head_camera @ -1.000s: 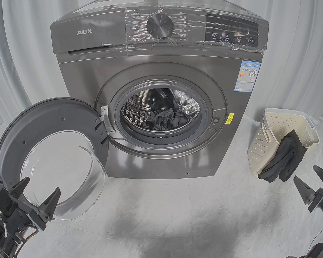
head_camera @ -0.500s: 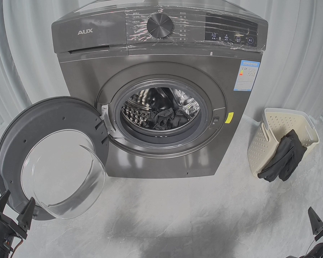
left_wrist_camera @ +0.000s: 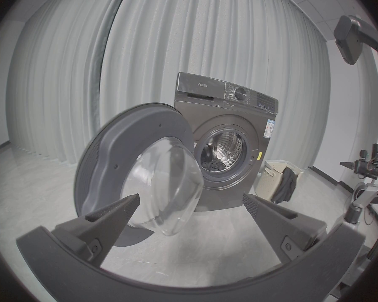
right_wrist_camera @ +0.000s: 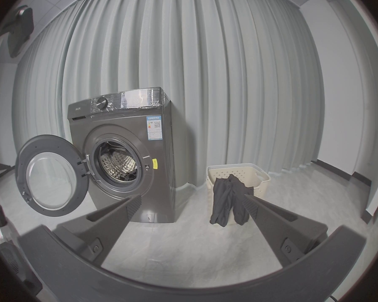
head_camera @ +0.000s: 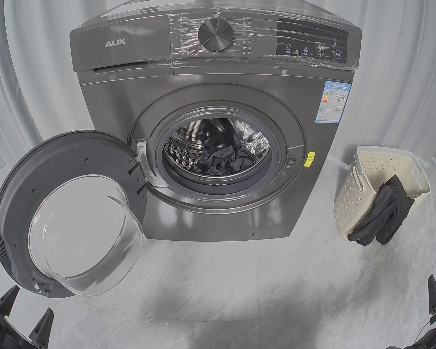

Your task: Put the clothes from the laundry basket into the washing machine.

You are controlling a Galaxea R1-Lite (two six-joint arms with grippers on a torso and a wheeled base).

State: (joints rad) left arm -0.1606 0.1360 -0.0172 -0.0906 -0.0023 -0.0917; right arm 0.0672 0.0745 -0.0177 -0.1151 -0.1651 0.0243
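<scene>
Pale curtains (head_camera: pixel 412 73) back a light floor (head_camera: pixel 256 287). The left claw (head_camera: pixel 30 300) sits low at the near left, fingers spread wide and gripping nothing, just in front of the open door (head_camera: pixel 68 161). The right claw (right_wrist_camera: pixel 190 199) sits low at the near right, equally wide and unloaded. The washing machine (head_camera: pixel 213 73) holds dark clothes (head_camera: pixel 223 161) in its drum. One dark garment (head_camera: pixel 385 212) drapes over the laundry basket (head_camera: pixel 346 204) rim, right of the machine.
</scene>
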